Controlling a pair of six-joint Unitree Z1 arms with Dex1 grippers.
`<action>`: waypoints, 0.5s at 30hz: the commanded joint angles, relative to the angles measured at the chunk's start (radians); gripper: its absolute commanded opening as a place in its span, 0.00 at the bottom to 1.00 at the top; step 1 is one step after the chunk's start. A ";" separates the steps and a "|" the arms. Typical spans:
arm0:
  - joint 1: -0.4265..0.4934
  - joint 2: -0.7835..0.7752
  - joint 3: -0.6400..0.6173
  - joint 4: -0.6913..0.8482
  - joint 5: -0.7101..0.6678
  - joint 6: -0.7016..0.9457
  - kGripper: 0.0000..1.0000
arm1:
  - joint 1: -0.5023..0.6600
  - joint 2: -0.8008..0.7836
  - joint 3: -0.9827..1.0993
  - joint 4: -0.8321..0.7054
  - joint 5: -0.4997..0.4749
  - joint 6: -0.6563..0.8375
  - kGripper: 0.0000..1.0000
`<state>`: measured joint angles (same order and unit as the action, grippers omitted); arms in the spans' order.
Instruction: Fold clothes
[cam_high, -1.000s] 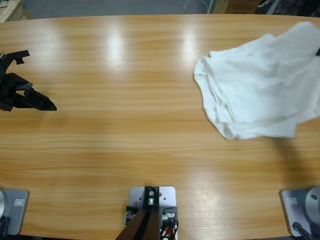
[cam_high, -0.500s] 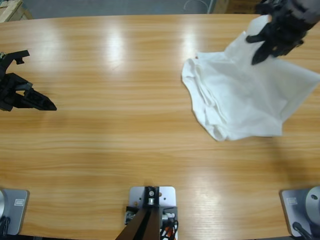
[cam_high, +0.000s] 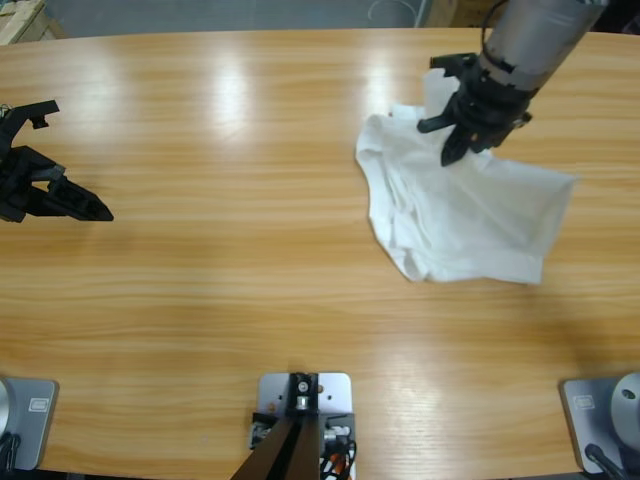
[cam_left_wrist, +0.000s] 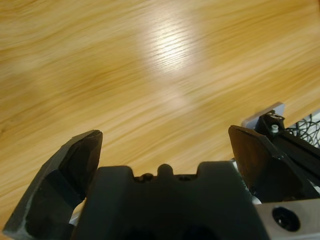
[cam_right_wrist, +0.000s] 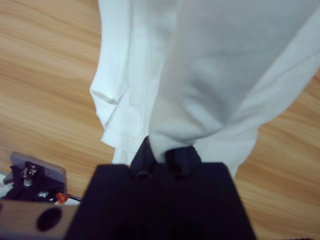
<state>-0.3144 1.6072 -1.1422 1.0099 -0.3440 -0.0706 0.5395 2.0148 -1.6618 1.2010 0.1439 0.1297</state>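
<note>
Now | right end effector (cam_high: 462, 140) clamps T-shirt (cam_high: 470, 215) | left end effector (cam_high: 60, 195) apart, bare table (cam_high: 230, 280)

right gripper (cam_high: 470, 125) clamping crumpled T-shirt (cam_high: 470, 215), wooden table (cam_high: 230, 250)

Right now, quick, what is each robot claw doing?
Left gripper: open, holding nothing, over bare table.
Right gripper: shut on the white T-shirt, which hangs from it onto the table.
</note>
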 joint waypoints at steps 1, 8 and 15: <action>0.006 0.010 0.027 -0.008 -0.009 0.003 0.98 | 0.059 0.085 -0.008 -0.046 0.094 0.031 0.87; 0.006 0.010 0.027 -0.008 -0.012 0.003 0.98 | 0.062 0.084 -0.016 -0.042 0.135 0.031 1.00; 0.006 0.010 0.027 -0.008 -0.013 0.003 0.98 | 0.062 -0.035 0.001 -0.032 0.104 0.054 1.00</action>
<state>-0.3144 1.6072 -1.1422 1.0099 -0.3456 -0.0706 0.5902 2.0512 -1.6751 1.1659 0.2631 0.1532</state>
